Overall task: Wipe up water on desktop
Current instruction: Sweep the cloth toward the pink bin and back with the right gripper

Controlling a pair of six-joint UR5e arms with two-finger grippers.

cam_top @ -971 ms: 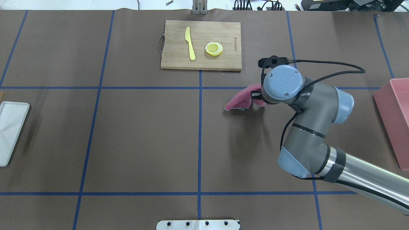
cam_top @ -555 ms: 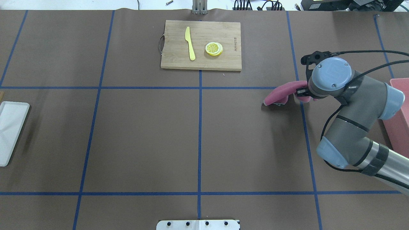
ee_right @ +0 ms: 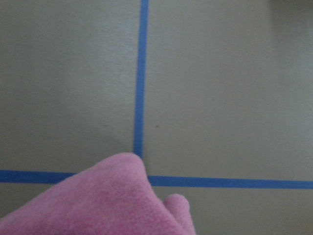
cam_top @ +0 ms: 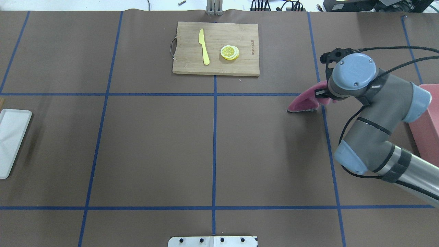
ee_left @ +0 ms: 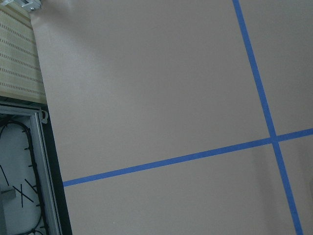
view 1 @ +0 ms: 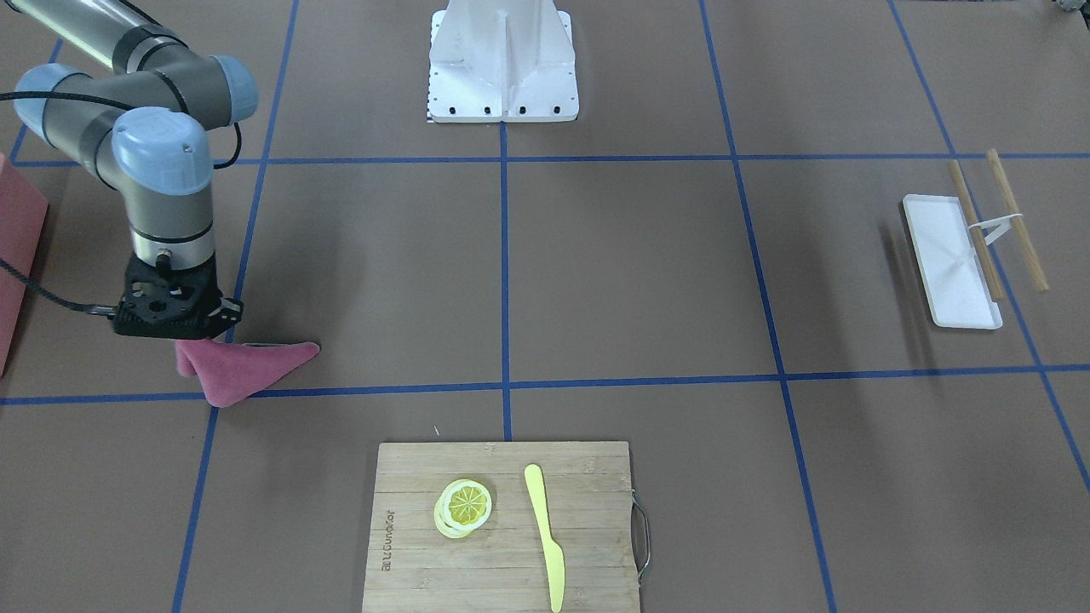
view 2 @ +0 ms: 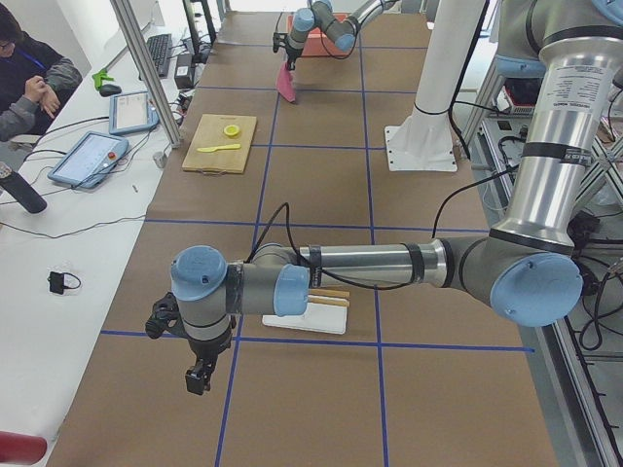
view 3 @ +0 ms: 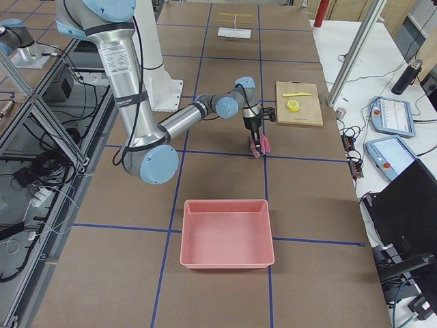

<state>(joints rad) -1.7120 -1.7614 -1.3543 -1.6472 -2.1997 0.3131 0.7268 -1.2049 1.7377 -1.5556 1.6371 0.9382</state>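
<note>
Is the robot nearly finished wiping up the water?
Hard to say. Done: no puddle or wet patch shows on the desktop, so the water may already be gone, or just too faint to see. In hand: the right end effector grips the pink cloth, its low corner at the surface beside a blue tape line. Left: perhaps dropping the cloth into the pink bin nearby.

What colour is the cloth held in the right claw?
Pink. The cloth shows best in the exterior front-facing view.

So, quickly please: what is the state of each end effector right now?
Left end effector: holding nothing; whether open or closed cannot be told from the side view alone.
Right end effector: closed, holding the pink cloth.
</note>
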